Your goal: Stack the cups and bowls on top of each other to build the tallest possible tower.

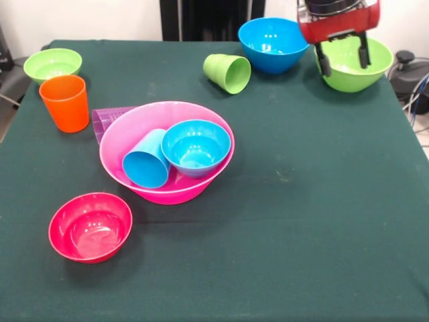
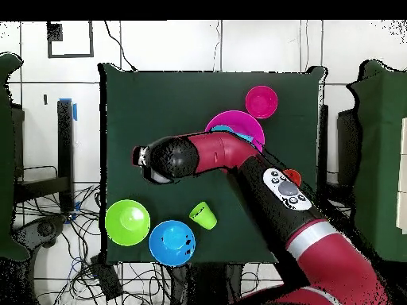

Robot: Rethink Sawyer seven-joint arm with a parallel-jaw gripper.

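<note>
The large pink bowl [image 1: 134, 134] sits left of centre on the dark green tabletop [image 1: 308, 221], holding a light blue cup [image 1: 145, 161] tipped on its side and a small light blue bowl [image 1: 196, 146] resting upright beside it. A purple cup [image 1: 104, 121] lies on its side against the pink bowl's far left rim (partly hidden behind it). Near it stand an orange cup [image 1: 65, 102] and a small green bowl [image 1: 52, 65]; a red bowl [image 1: 90, 226] sits nearer the camera. Farther back are a tipped green cup [image 1: 228, 72], a blue bowl [image 1: 273, 44] and a larger green bowl [image 1: 355, 67]. The jaws [image 1: 342, 55] hang open over bare tabletop in front of that green bowl, holding nothing.
</note>
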